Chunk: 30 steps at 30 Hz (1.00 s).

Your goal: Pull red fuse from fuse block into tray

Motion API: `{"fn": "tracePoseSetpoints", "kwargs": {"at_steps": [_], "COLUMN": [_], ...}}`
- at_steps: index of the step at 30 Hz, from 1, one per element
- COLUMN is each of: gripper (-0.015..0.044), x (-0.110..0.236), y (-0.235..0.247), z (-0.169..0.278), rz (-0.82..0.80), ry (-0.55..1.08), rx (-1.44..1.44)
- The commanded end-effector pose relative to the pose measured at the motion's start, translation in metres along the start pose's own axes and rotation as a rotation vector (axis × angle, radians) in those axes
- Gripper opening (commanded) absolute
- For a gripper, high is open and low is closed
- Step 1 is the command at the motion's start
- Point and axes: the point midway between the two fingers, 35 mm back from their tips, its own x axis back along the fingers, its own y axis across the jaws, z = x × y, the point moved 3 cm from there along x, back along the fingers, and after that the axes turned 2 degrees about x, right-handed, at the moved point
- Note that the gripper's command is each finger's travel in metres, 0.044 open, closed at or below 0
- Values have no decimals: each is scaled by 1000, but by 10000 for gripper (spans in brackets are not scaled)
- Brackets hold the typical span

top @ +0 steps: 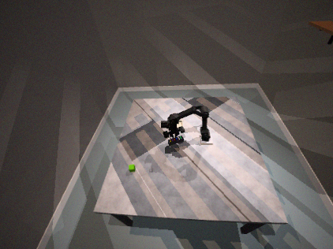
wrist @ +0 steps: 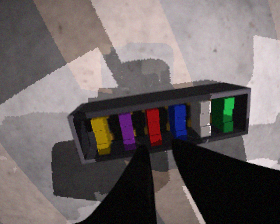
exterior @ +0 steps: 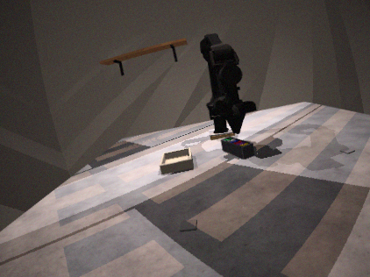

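Note:
The red fuse (wrist: 153, 126) stands in a slot of the dark fuse block (wrist: 165, 96) (exterior: 234, 150) (top: 175, 142), between the purple fuse (wrist: 127, 129) and the blue fuse (wrist: 178, 121). My gripper (wrist: 159, 149) (exterior: 237, 132) (top: 173, 136) is partly open, with a narrow gap and nothing between the fingers. It points down above the block. In the wrist view its tips appear just below the row, the left one near the purple and red fuses' lower ends, the right one near the blue fuse's. The cream tray (exterior: 177, 167) is empty; the arm hides most of it in the top view.
The yellow fuse (wrist: 101, 135) is at the block's left end in the wrist view; the white fuse (wrist: 205, 119) and green fuse (wrist: 228, 115) are on the right. A bright green cube (top: 132, 168) lies on the table away from the block. The arm's base stands close behind the block in the exterior view.

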Motion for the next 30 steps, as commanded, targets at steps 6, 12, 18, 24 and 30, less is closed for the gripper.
{"fn": "tracePoseSetpoints", "kwargs": {"at_steps": [6, 12, 18, 24, 30], "gripper": [74, 74, 74, 74, 74], "x": [-11, -17, -23, -24, -24], "y": [-2, -2, -2, -2, -2], "z": [0, -1, -1, -1, -1], "rz": [7, 7, 7, 7, 7], "ry": [-1, -1, -1, -1, -1], "rx": [-7, -7, -7, -7, -7]}}
